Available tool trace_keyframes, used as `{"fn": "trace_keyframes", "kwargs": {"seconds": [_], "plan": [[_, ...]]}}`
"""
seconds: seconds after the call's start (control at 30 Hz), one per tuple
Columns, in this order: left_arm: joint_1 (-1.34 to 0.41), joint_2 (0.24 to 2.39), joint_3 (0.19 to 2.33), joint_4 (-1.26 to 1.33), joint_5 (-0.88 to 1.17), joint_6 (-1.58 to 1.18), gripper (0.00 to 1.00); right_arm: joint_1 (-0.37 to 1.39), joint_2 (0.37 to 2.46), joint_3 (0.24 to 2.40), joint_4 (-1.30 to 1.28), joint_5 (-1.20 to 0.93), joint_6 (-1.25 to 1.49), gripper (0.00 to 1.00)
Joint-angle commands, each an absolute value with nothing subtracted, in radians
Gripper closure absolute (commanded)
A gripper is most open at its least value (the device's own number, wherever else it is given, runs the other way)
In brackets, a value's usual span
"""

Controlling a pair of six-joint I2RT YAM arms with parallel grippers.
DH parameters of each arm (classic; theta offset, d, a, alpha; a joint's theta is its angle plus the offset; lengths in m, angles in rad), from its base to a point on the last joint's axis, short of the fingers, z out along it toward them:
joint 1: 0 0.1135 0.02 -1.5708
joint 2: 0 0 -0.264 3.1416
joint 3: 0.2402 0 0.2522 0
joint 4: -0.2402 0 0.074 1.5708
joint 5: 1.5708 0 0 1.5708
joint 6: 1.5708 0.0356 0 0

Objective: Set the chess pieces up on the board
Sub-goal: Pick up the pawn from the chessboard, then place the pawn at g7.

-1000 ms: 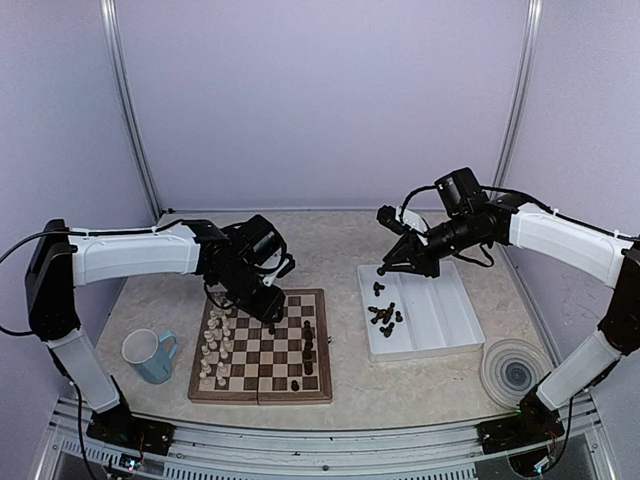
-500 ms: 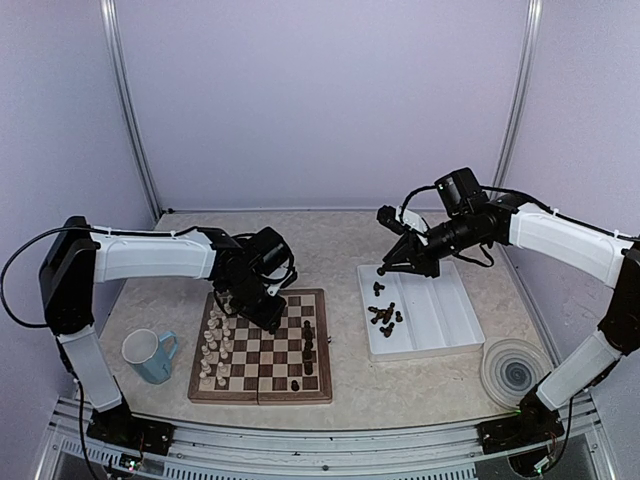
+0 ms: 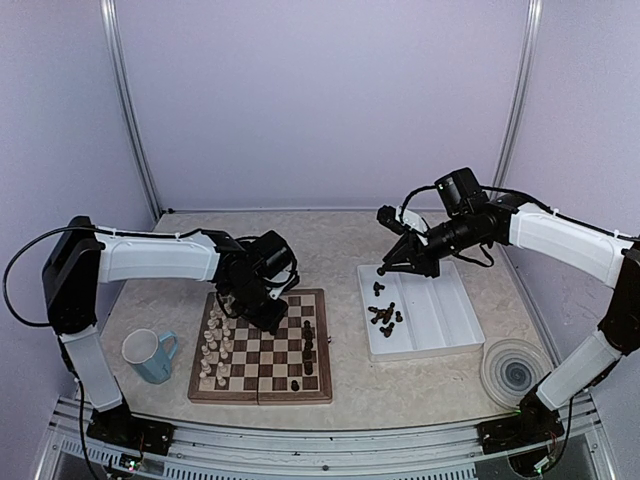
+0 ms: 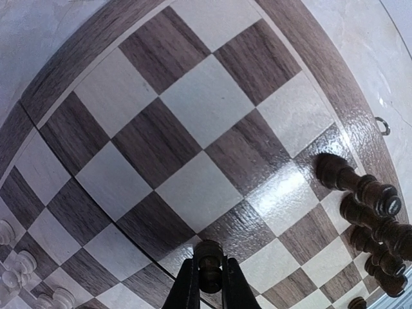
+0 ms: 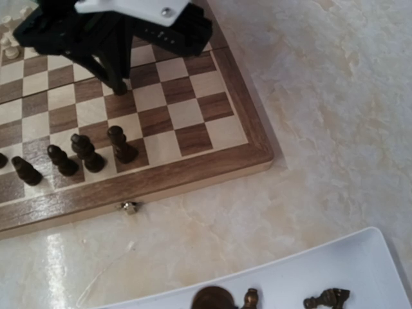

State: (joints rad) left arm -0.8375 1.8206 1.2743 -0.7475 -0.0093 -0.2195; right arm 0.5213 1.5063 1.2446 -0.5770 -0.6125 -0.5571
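- Top external view: the left gripper (image 3: 272, 320) is low over the far half of the square wooden chessboard with dark brown and pale beige checks (image 3: 260, 398).
- Left wrist view: its two black fingers (image 4: 187, 291) are clenched on a small round-headed dark brown chess piece (image 4: 209, 256), held upright over the middle of the board. Whether its base touches the wood I cannot tell.
- A row of dark brown carved chess pieces (image 4: 360, 190) stands along the board's right edge, close together.
- Cream-white chess figures (image 3: 213, 345) fill two columns on the board's left side.
- The right gripper (image 3: 384, 268) hangs over the far left corner of the white ridged plastic tray (image 3: 450, 320). Its fingers taper together to a point and appear to pinch a small dark piece (image 5: 212, 299), seen in the right wrist view only as a brown rounded top at the bottom edge.
- Several loose dark chess figures (image 3: 385, 313) lie in the tray's left compartment.
- A pale blue mug (image 3: 150, 355) stands left of the board, and a round ribbed grey disc (image 3: 515, 370) lies right of the tray.
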Motion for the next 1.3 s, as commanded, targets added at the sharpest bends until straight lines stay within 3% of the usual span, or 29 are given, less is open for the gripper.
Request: {"fn": "trace_keyframes", "kwargs": {"seconds": [0.0, 1.27], "plan": [[-0.885, 1.782, 1.282, -0.741, 0.024, -0.221, 0.91, 0.516, 1.496, 1.244, -0.571, -0.615, -0.558, 0.86], [-1.04, 1.795, 1.222, -0.771, 0.165, -0.278, 0.96, 0.516, 1.477, 1.23, -0.562, -0.622, -0.557, 0.86]]}}
